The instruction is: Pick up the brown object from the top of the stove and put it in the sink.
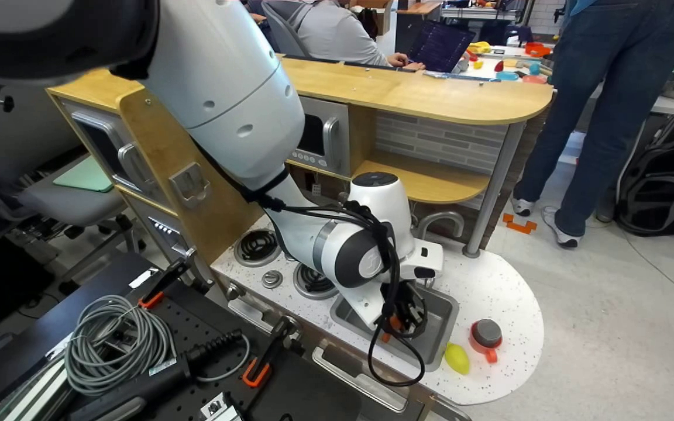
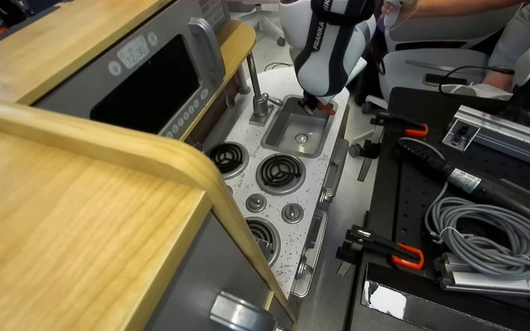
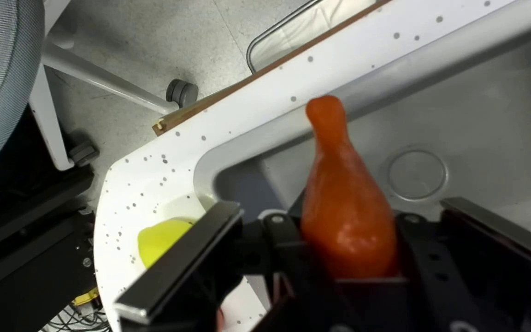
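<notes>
1. The gripper (image 3: 346, 230) clasps the orange-brown toy drumstick (image 3: 344, 198) by its thick end, a finger on either side; the narrow end points toward the worktop's front edge (image 3: 270, 71).
2. Both are over the sink (image 2: 288, 131), at the end away from the stove (image 2: 279, 174); whether the drumstick touches the rim, I cannot tell.
3. Just past that end, on the worktop (image 1: 509, 289), lie a lemon (image 1: 457, 358) and a red mug (image 1: 479, 345) bearing a round grey piece (image 1: 487, 331).
4. The faucet (image 2: 260, 106) rises behind the basin, near a grey post (image 1: 494, 193).
5. Open basin floor, around the drain (image 3: 417, 175), stretches toward the burners.
</notes>
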### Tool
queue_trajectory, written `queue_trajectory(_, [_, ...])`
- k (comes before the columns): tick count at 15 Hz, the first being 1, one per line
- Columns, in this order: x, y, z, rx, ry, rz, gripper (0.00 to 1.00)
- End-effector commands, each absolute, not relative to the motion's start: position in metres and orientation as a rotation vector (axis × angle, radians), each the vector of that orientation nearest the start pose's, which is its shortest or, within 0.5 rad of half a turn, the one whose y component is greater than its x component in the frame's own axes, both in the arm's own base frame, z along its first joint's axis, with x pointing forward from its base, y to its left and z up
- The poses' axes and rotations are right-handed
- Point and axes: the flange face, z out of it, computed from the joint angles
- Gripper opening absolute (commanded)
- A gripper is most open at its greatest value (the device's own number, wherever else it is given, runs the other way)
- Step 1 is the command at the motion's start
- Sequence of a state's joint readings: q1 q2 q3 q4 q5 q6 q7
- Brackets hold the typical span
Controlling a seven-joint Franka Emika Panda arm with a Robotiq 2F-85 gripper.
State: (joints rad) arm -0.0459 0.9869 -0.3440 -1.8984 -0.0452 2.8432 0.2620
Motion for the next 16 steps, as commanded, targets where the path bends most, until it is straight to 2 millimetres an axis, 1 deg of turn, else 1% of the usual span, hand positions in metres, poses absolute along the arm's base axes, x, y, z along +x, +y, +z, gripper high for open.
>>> queue_trajectory(1, [0.551,-0.239,-0.021,-3.336,0.842,0.014,0.02])
queue_trajectory(6, [0.562,-0.245,-0.048,-3.336,0.866,0.014,0.02])
queue_trajectory(10, [0.576,-0.242,-0.059,-3.339,0.841,-0.013,0.02])
queue_trajectory(16, [0.58,-0.241,-0.077,-3.351,0.832,0.0,0.02])
